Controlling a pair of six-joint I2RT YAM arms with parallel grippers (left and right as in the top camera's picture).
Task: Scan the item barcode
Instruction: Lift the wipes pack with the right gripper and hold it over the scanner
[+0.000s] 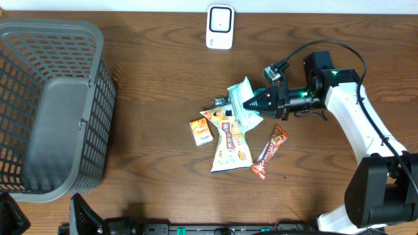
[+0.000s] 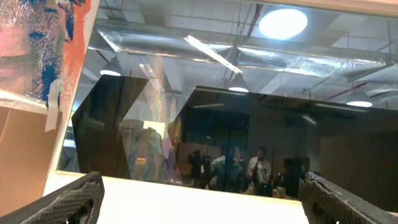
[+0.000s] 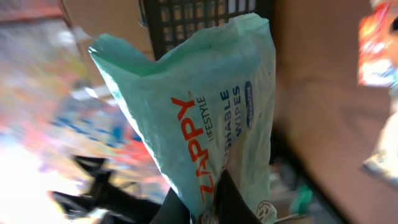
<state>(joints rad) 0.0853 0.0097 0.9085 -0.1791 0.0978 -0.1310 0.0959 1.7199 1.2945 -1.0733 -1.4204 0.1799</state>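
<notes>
Judged light, soft and slippery, the wipes pack (image 3: 208, 106) is pinched at one end by the right gripper (image 1: 253, 102) and is best held by its sealed seam; the left gripper (image 2: 205, 200) is spread wide.

Overhead: fixed above, looking straight down on table (image 1: 150, 163). Left wrist: tilted up toward ceiling light (image 2: 283, 22). Right wrist: close on wipes pack (image 3: 211, 106), basket (image 3: 186, 18) behind; both shared with overhead.
</notes>
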